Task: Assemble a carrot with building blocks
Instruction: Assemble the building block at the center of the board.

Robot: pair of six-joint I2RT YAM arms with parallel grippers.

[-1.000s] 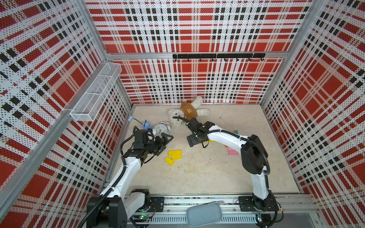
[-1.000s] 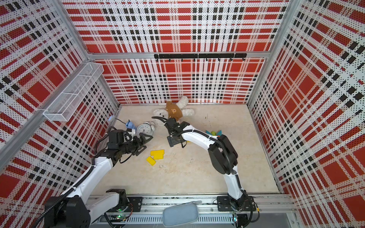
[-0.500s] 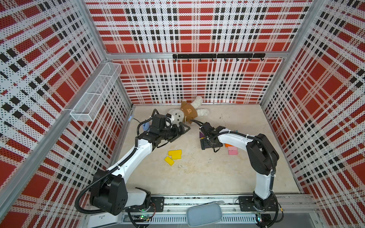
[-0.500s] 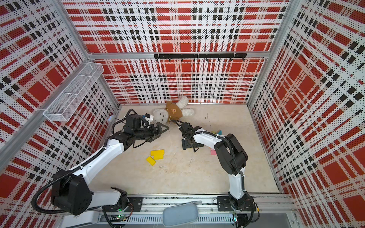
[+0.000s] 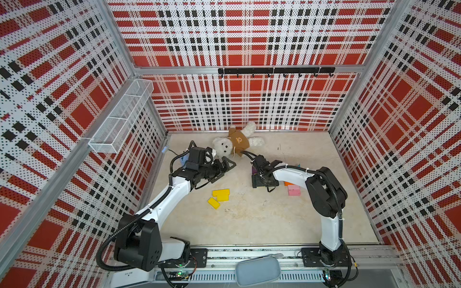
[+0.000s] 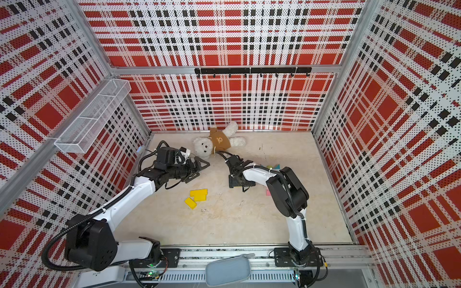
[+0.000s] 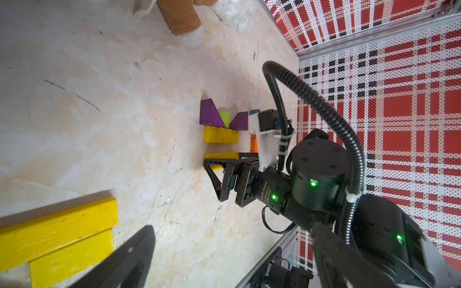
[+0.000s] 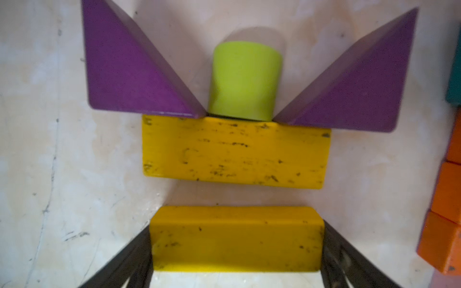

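Note:
In the right wrist view my right gripper (image 8: 235,249) is shut on a yellow block (image 8: 235,239), with a dark finger at each end. Just beyond it, across a small gap, another yellow block (image 8: 235,150) lies flat. Two purple triangles (image 8: 129,72) (image 8: 356,89) and a lime cylinder (image 8: 244,79) sit against that block's far edge. The left wrist view shows this group (image 7: 220,134) and the right gripper (image 7: 219,172) low over the floor. My left gripper (image 5: 222,170) hovers open and empty by the bear. Three loose yellow blocks (image 5: 220,194) (image 5: 213,203) lie between the arms.
A teddy bear (image 5: 234,144) lies at the back of the floor. Orange blocks (image 8: 449,199) and a teal one (image 8: 455,74) sit beside the group, and a pink block (image 5: 294,190) lies near the right arm. A wire basket (image 5: 119,119) hangs on the left wall.
My left arm has swung from the left side toward the bear. The right gripper has shifted right, away from the bear, and has stayed nearly still for the last half second.

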